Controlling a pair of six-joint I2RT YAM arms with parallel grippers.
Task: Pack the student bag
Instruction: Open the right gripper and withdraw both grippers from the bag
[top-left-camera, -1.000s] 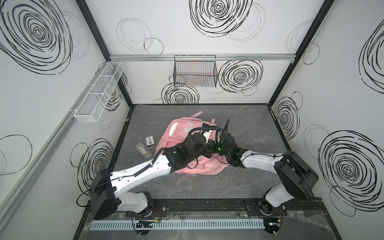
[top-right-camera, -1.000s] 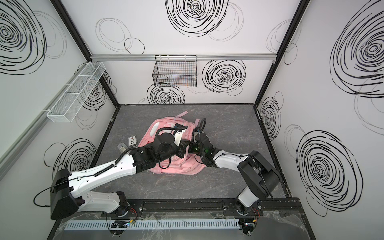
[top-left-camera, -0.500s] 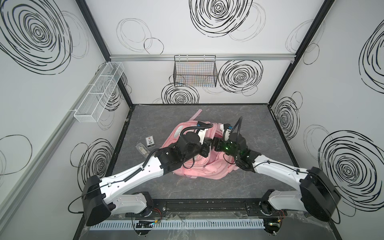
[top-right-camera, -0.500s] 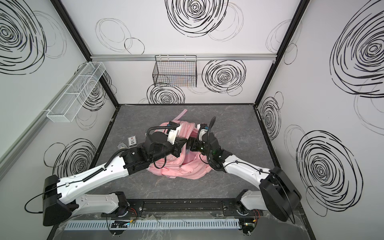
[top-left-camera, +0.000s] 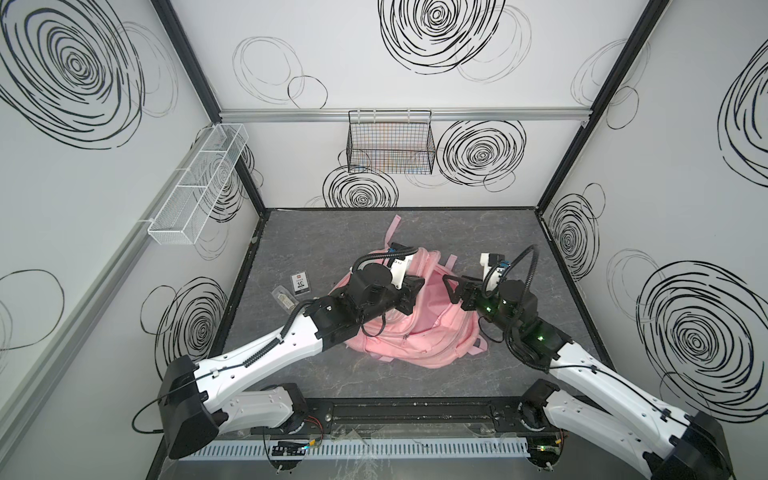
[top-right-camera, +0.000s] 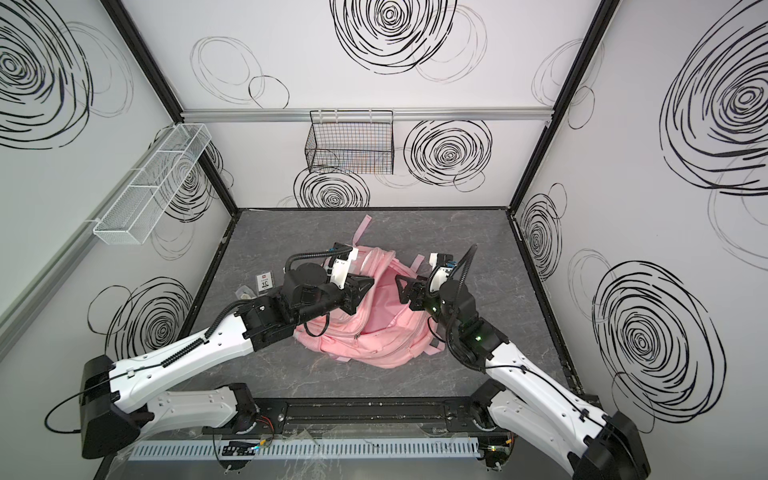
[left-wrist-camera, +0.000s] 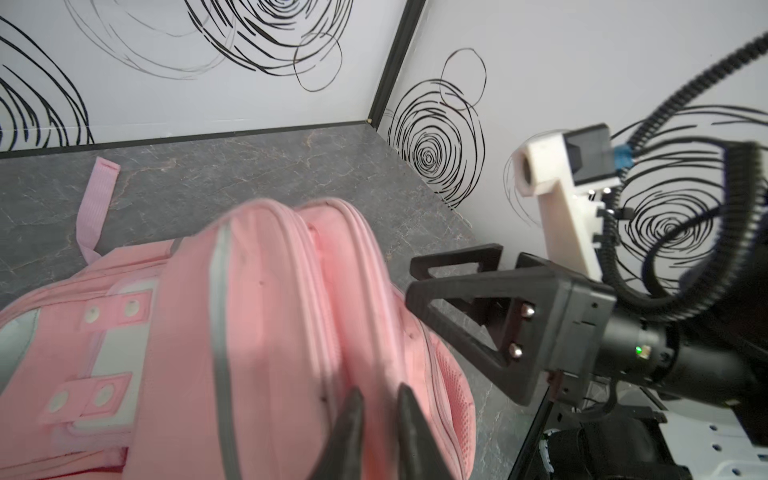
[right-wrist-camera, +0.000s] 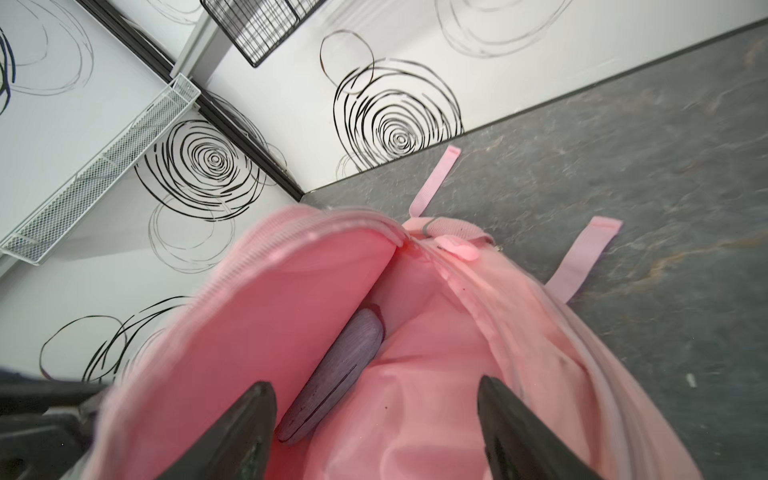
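The student bag (top-left-camera: 419, 332) (top-right-camera: 386, 332), soft and pink, lies mid-table with its main compartment gaping open. My left gripper (top-left-camera: 409, 291) (top-right-camera: 357, 291) hangs over the bag's left side. In the left wrist view its jaws (left-wrist-camera: 379, 392) stand a narrow gap apart against the blurred pink fabric (left-wrist-camera: 257, 332). My right gripper (top-left-camera: 451, 291) (top-right-camera: 401, 291) (left-wrist-camera: 415, 278) faces it across the opening, wide open and empty. In the right wrist view it (right-wrist-camera: 375, 382) hovers over the pink lining (right-wrist-camera: 415, 374), where a flat grey-purple case (right-wrist-camera: 336, 374) lies inside the bag.
A black-and-white card (top-left-camera: 300, 282) and a clear packet (top-left-camera: 284, 297) lie on the table left of the bag. A black wire basket (top-left-camera: 390, 145) hangs on the back wall and a white mesh shelf (top-left-camera: 199, 183) on the left wall. Pink straps (top-left-camera: 392, 228) trail toward the back.
The bag's sides have been drawn apart, so its mouth now gapes. My left jaws, shut before, have parted slightly. My right gripper has shifted right.
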